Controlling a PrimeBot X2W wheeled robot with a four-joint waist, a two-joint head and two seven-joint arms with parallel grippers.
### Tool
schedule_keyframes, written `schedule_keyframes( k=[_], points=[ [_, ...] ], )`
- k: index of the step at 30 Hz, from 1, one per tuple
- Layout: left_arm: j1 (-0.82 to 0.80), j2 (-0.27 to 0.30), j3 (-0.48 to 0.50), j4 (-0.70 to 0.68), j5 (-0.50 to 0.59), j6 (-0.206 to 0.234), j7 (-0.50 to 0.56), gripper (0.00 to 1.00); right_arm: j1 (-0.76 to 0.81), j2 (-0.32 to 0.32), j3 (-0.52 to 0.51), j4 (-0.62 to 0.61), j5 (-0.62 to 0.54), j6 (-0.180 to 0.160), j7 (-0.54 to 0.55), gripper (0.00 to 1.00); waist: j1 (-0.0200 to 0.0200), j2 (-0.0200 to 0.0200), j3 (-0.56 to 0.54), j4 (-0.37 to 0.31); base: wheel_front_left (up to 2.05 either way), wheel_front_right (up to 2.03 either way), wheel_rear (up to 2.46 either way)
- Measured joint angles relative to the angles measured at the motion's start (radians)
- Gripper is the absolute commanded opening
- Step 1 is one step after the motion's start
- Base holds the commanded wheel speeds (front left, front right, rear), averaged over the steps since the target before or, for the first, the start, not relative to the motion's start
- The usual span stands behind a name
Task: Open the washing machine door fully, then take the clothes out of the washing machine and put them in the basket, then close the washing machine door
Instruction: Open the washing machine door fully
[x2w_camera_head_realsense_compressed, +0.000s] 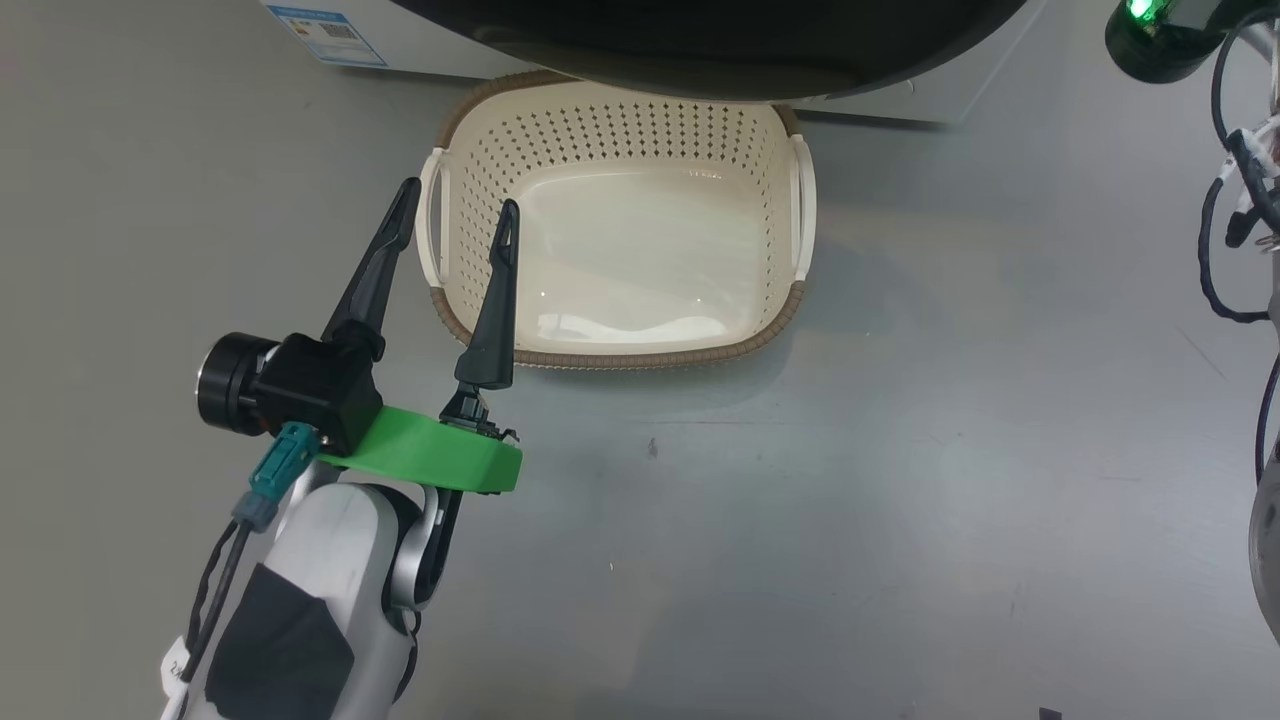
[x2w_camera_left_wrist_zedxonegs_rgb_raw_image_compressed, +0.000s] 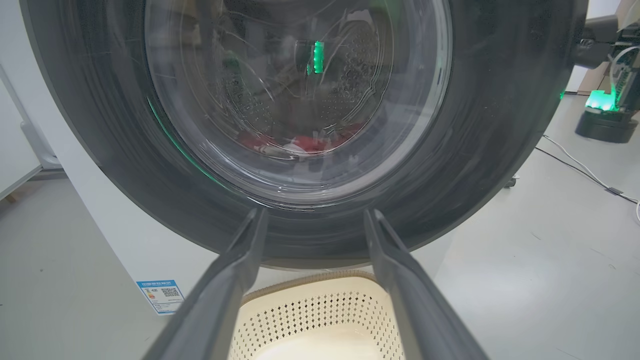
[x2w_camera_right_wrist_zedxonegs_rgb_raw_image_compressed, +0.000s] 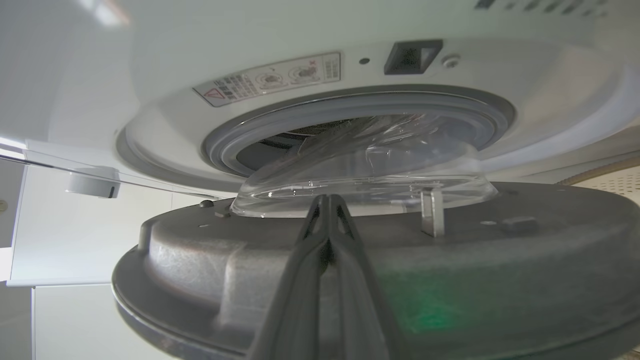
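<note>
The washing machine door (x2w_camera_left_wrist_zedxonegs_rgb_raw_image_compressed: 490, 150) has a wide black rim and a clear glass bowl, and it stands a little ajar from the white washing machine (x2w_camera_right_wrist_zedxonegs_rgb_raw_image_compressed: 200, 30). Red clothes (x2w_camera_left_wrist_zedxonegs_rgb_raw_image_compressed: 310, 144) show through the glass, low in the drum. My left gripper (x2w_camera_head_realsense_compressed: 460, 196) is open and holds nothing, hovering by the left handle of the cream basket (x2w_camera_head_realsense_compressed: 610, 357), which stands on the floor under the door (x2w_camera_head_realsense_compressed: 700, 60). Its fingers point at the door's lower rim in the left wrist view. My right gripper (x2w_camera_right_wrist_zedxonegs_rgb_raw_image_compressed: 327, 197) is shut, its tips against the door's grey inner face (x2w_camera_right_wrist_zedxonegs_rgb_raw_image_compressed: 500, 260), just before the glass bowl (x2w_camera_right_wrist_zedxonegs_rgb_raw_image_compressed: 360, 170).
A blue label (x2w_camera_head_realsense_compressed: 325, 30) marks the machine's lower front. The grey rubber ring (x2w_camera_right_wrist_zedxonegs_rgb_raw_image_compressed: 350, 102) surrounds the drum opening. A dark device with a green light (x2w_camera_head_realsense_compressed: 1150, 30) and hanging cables (x2w_camera_head_realsense_compressed: 1235, 200) sit at the right. A white cable (x2w_camera_left_wrist_zedxonegs_rgb_raw_image_compressed: 580, 165) runs over the grey floor.
</note>
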Motion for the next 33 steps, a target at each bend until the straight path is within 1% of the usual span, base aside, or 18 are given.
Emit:
schedule_keyframes(
  k=[3, 7, 13, 20, 33],
  points=[
    [0.0, 0.0, 0.0, 0.013, 0.0, 0.0, 0.0, 1.0, 0.032, 0.006, 0.007, 0.003, 0.005, 0.018, 0.029, 0.0, 0.0, 0.0, -0.02, -0.006, 0.0, 0.0, 0.0],
    [0.004, 0.0, 0.0, 0.03, 0.0, 0.0, 0.0, 1.0, 0.066, 0.018, 0.019, 0.006, 0.013, 0.029, 0.056, 0.0, 0.0, 0.0, -0.042, -0.011, 0.0, 0.0, 0.0],
    [0.013, 0.0, 0.001, 0.043, 0.0, 0.0, 0.0, 1.0, 0.113, 0.038, 0.031, 0.007, 0.025, 0.036, 0.086, 0.0, 0.0, 0.0, -0.072, -0.018, 0.0, 0.0, 0.0],
    [0.046, 0.0, 0.002, 0.066, 0.0, 0.0, 0.0, 1.0, 0.172, 0.047, 0.042, 0.005, 0.031, 0.049, 0.118, 0.0, 0.0, 0.0, -0.117, -0.022, 0.0, 0.0, 0.0],
    [0.098, 0.0, 0.004, 0.105, -0.001, 0.0, 0.0, 1.0, 0.288, 0.072, 0.08, -0.011, 0.033, 0.053, 0.161, 0.0, 0.0, 0.0, -0.207, -0.018, 0.0, 0.0, 0.0]
  ],
)
